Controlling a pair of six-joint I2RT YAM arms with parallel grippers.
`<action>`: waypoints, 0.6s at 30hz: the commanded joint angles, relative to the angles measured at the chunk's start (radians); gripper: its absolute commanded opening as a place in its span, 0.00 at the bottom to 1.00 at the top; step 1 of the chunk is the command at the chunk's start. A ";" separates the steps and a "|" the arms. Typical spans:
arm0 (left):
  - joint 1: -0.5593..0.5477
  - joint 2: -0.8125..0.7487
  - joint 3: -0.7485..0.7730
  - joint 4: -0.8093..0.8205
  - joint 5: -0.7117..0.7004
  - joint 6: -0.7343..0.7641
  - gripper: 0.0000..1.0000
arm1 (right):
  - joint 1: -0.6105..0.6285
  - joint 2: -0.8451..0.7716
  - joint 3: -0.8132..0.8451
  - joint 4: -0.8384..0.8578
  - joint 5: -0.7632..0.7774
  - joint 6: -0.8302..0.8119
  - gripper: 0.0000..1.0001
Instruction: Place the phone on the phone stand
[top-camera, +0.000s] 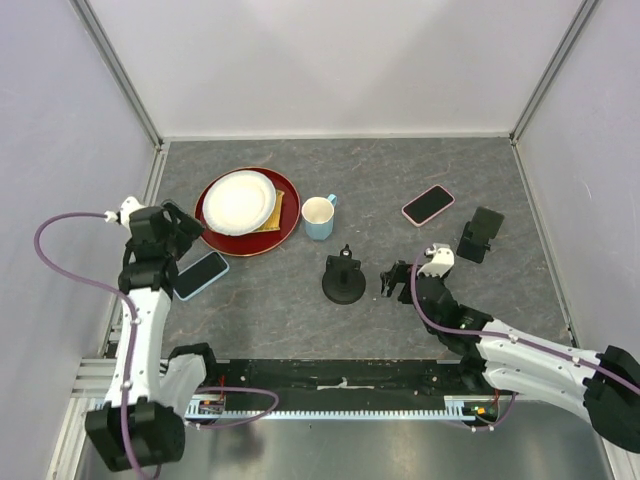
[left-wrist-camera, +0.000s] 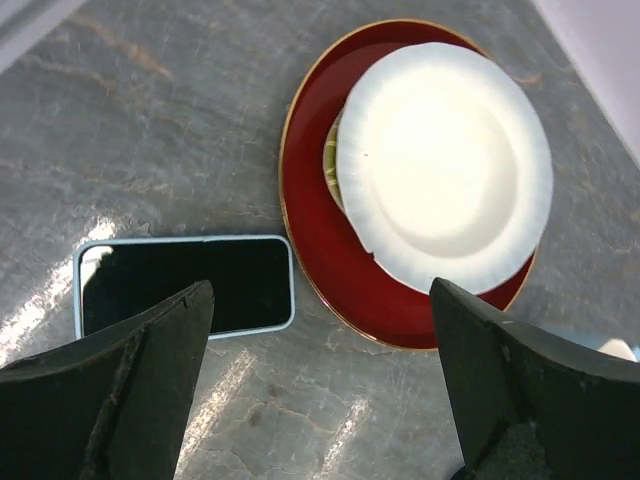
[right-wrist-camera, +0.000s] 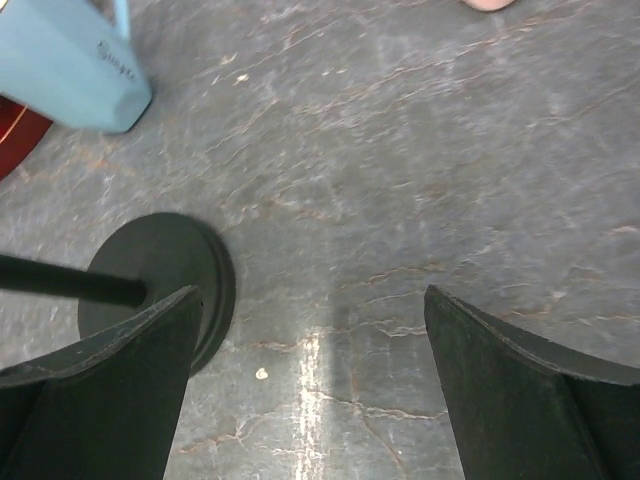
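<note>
My left tool (left-wrist-camera: 320, 292) is wide open over the blue phone (left-wrist-camera: 185, 283), flat on the surface (left-wrist-camera: 150, 120), ready to grab it; my right tool (right-wrist-camera: 310, 295), wide too, is near the stand (right-wrist-camera: 170, 250)

The top view is bright and even, with only soft, small shadows on the grey worktop (top-camera: 400, 180). In the left wrist view the white plate (left-wrist-camera: 440, 165) is so bright it looks washed out, and shine lies beside the phone (left-wrist-camera: 185, 285). In the right wrist view a pale streak of glare crosses the worktop, and the blue cup (right-wrist-camera: 65, 60) looks blurry.
</note>
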 joint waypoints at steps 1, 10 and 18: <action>0.129 0.094 -0.007 0.047 0.135 -0.212 0.95 | 0.000 -0.028 -0.109 0.327 -0.161 -0.095 0.98; 0.274 0.439 -0.027 0.244 0.120 -0.340 0.95 | 0.002 -0.298 -0.254 0.401 -0.192 -0.146 0.98; 0.315 0.619 -0.056 0.344 0.244 -0.355 0.95 | 0.000 -0.454 -0.326 0.378 -0.236 -0.138 0.98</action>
